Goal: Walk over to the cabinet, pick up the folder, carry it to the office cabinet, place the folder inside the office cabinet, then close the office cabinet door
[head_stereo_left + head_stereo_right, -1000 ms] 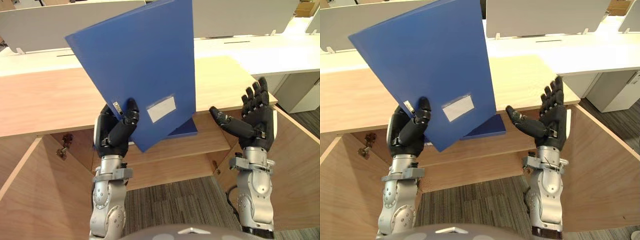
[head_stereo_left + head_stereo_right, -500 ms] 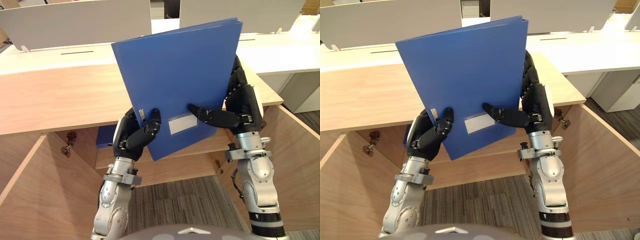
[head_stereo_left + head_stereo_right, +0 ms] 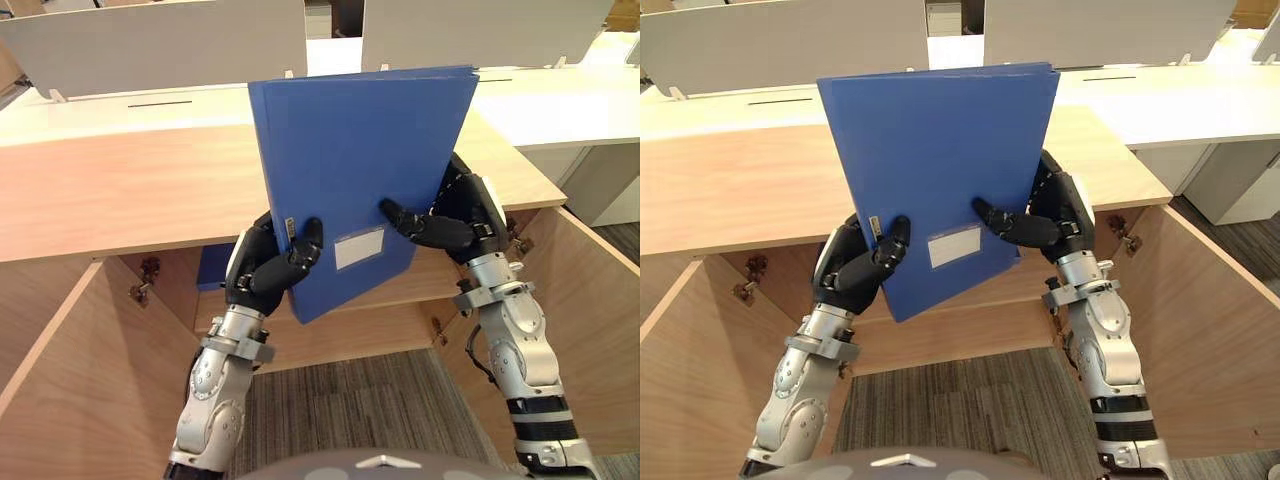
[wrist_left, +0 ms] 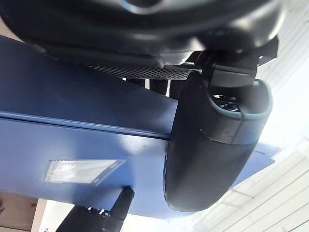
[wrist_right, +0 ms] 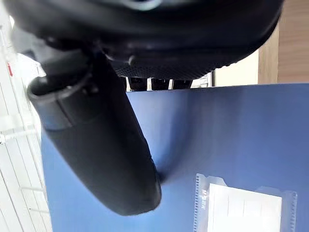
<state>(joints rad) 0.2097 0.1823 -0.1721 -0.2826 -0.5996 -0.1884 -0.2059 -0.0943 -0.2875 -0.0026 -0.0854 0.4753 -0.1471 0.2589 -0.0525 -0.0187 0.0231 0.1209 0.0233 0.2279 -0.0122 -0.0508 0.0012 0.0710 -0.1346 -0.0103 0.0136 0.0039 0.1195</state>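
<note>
1. Head views: one blue folder point(image 3: 360, 160) is held in the air, near upright with a slight tilt. It sits above the open cabinet point(image 3: 120, 190), in front of the wooden top.
2. Left hand point(image 3: 262, 280) is clamped on the folder's lower left edge, thumb on the front cover, fingers curled behind. Right hand point(image 3: 455, 228) grips the right edge, thumb laid across the front cover, fingers wrapped behind.
3. The head views take in the cabinet. The left door point(image 3: 70, 380) and right door point(image 3: 595, 320) are both swung open. On the shelf point(image 3: 400, 310) lies a second blue flat item point(image 3: 212, 268), mostly hidden beside the left hand; cannot tell what it is.
4. Left wrist view: own thumb pressed flat on the blue cover near the label pocket point(image 4: 79, 171). The right hand's thumb tip also touches the cover.
5. Right wrist view: own thumb on the cover, just beside the same pocket.
6. Count: two hands, one held folder, one label pocket, two doors, one further blue item.
</note>
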